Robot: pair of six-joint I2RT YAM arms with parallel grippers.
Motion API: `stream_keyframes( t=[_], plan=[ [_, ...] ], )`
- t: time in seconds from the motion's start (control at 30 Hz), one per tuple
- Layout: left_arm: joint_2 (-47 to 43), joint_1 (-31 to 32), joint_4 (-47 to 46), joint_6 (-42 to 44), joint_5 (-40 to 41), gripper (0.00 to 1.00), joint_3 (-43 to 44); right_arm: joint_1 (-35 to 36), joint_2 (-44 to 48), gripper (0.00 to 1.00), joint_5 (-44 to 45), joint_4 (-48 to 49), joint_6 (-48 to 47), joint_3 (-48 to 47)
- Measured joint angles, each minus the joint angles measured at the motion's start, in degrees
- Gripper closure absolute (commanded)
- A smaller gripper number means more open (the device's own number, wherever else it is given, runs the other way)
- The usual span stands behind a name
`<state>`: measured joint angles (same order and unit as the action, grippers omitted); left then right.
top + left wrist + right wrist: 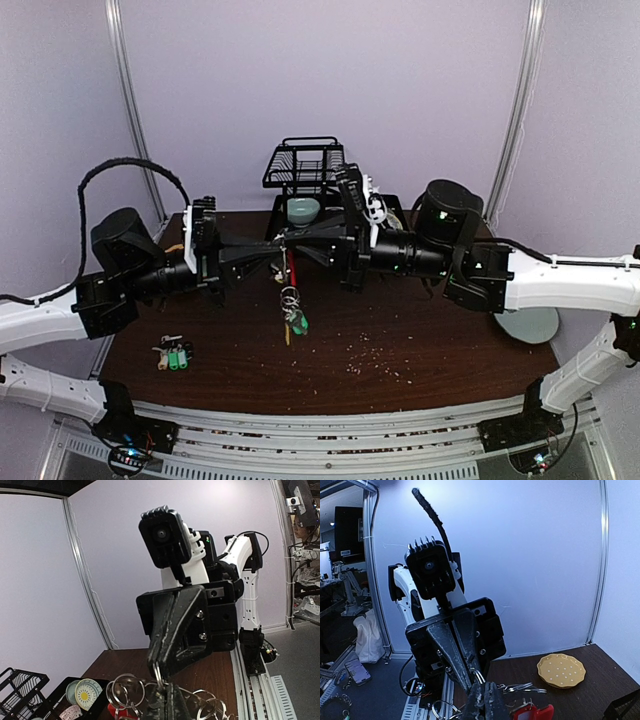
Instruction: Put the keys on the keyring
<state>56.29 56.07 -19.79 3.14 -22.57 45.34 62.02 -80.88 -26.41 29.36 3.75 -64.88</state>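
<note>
Evidently the left tool (272, 256) and right tool (303, 246) both clamp the keyring (291, 290) aloft, seemingly to steady it between them. Loose keys (173, 355) lie on the counter (400, 350).

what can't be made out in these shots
- Top view: how many keys hang on the keyring; too small and tangled.
- Left wrist view: keyring's lower part, cut off by the bottom edge, partly behind the left gripper.
- Right wrist view: red part, cut off by the bottom edge.
- Top view: loose keys, too small to count; plate, partly behind the right arm.
</note>
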Motion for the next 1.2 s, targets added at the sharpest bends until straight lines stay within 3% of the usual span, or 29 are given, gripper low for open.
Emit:
stream_keyframes(
  t=[0.07,0.17,0.3,0.47,0.63,1.0,1.2],
  plan=[
    [-0.7,0.0,-0.2,0.3,-0.3,1.00,-1.1,0.3,0.0,0.97,-0.3,-1.0,-0.6,0.0],
    [-1.1,0.2,1.5,1.0,0.2,1.00,-1.3,-0.1,0.0,0.75,-1.7,-3.5,-1.9,-0.3],
    [-0.3,0.3,9.8,3.5,3.4,1.00,1.9,-1.7,0.6,0.70,-2.4,-13.4,-7.0,-2.7],
    [1.1,0.3,23.1,7.7,9.0,1.00,8.2,-3.6,2.9,0.69,-1.5,-26.9,-15.3,-8.2],
    [3.1,0.3,31.6,10.3,12.0,1.00,12.1,-4.0,3.5,0.73,-1.1,-33.0,-23.2,-11.6],
    [4.0,0.3,36.4,11.7,11.8,1.00,12.9,-3.8,-8.2,0.71,-5.0,-43.6,-36.6,-24.1],
    [4.0,0.3,36.3,11.8,11.1,1.00,12.9,-3.1,-10.5,0.77,-5.1,-46.9,-40.2,-24.9]
  ],
)
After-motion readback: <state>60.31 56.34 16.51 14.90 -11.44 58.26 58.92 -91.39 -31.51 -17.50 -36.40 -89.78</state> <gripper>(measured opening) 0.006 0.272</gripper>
